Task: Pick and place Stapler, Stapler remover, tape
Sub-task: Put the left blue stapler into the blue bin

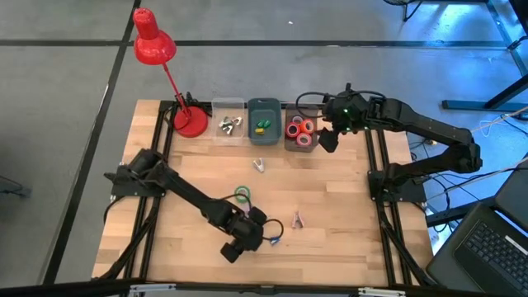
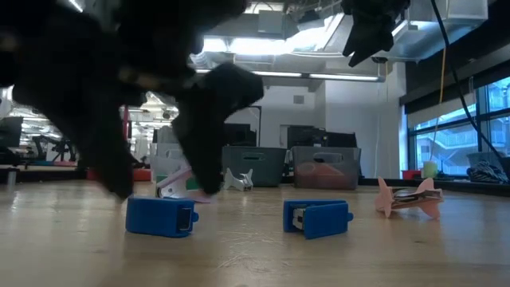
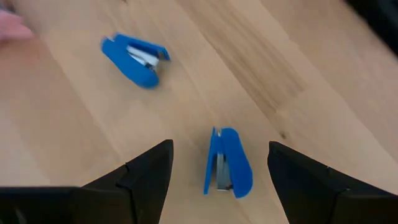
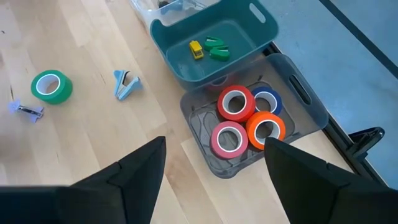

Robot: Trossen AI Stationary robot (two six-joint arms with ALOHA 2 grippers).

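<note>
Left wrist view: left gripper (image 3: 217,180) spread wide, empty, a blue stapler (image 3: 227,163) lying between its fingers; right gripper (image 4: 214,180) open above tape rolls (image 4: 249,119).

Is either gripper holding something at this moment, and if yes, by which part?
Nothing is held. The left gripper hangs open above a blue stapler without touching it. The right gripper is open and empty over the grey bin of tape rolls.

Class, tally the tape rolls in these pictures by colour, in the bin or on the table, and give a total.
Red or orange tape rolls: 3, in the grey bin
Purple tape roll: 1, same bin
Green tape roll: 1, on the table
Total: 5
</note>
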